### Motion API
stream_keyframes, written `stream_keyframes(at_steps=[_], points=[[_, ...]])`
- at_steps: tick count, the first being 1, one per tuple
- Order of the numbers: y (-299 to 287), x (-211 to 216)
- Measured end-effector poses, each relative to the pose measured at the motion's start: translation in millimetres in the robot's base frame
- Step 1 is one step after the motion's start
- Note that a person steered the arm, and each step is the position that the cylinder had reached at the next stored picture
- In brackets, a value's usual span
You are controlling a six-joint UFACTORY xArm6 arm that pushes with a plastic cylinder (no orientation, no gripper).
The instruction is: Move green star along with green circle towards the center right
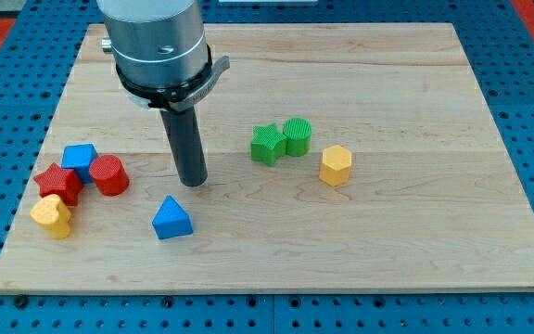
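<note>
The green star (267, 145) lies near the board's middle, touching the green circle (297, 136) on its right. My tip (192, 182) rests on the board to the left of the green star, about a rod's length away from it, and just above the blue triangle (171, 219). It touches no block.
A yellow hexagon (336, 165) lies just right of and below the green pair. At the left edge sit a blue block (79, 160), a red circle (108, 174), a red star (57, 182) and a yellow heart (52, 215). The wooden board (415, 232) is ringed by blue pegboard.
</note>
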State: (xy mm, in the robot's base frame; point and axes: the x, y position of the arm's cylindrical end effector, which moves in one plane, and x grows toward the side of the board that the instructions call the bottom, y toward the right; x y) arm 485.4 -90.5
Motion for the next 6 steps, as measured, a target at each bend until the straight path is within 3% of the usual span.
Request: stream_keyframes(at_steps=[2, 4, 5, 6], points=[[49.4, -35.6], [168.9, -71.7], [186.3, -77.3], [176.3, -55.6]])
